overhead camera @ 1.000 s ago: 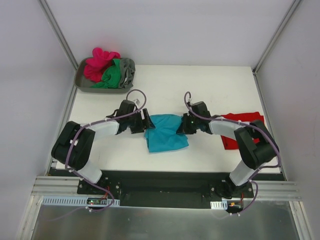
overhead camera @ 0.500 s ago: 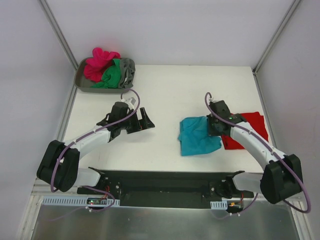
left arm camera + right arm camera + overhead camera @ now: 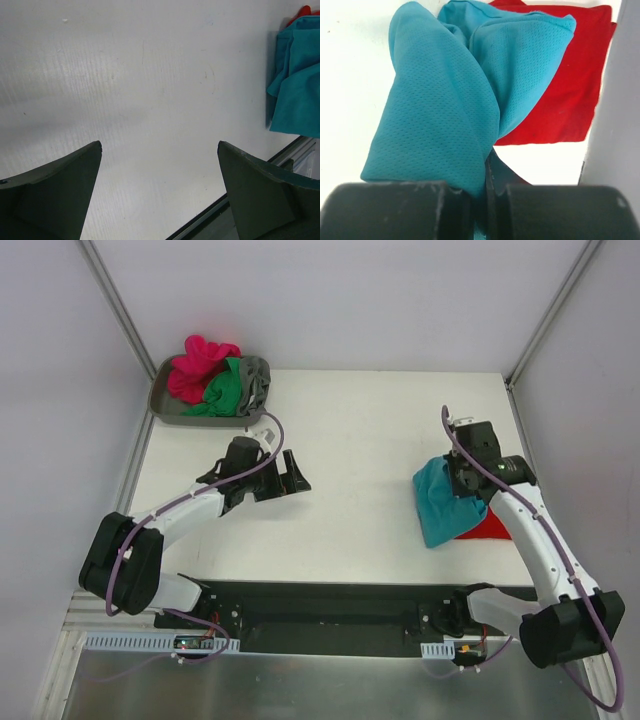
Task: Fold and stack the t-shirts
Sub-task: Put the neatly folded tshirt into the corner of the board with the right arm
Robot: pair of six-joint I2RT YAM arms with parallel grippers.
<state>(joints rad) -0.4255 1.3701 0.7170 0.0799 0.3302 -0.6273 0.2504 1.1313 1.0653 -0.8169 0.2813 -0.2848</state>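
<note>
My right gripper [image 3: 463,483] is shut on the folded teal t-shirt [image 3: 441,502] and holds it at the table's right side, hanging partly over the folded red t-shirt [image 3: 492,527]. In the right wrist view the teal shirt [image 3: 445,100] droops from the shut jaws, with the red shirt [image 3: 565,95] flat behind it. My left gripper [image 3: 293,480] is open and empty over bare table left of centre. The left wrist view shows its fingers [image 3: 55,192] wide apart and the teal shirt [image 3: 297,85] far off. Magenta [image 3: 195,368], green [image 3: 228,390] and grey [image 3: 257,380] shirts lie crumpled in the tray.
The grey plastic tray [image 3: 162,408] stands at the back left corner. Metal frame posts rise at the back corners. The black mounting rail [image 3: 320,605] runs along the near edge of the white table [image 3: 350,430].
My right gripper has carried the teal shirt from the table's middle to the right, onto the red shirt. My left gripper opened wider and rose slightly.
</note>
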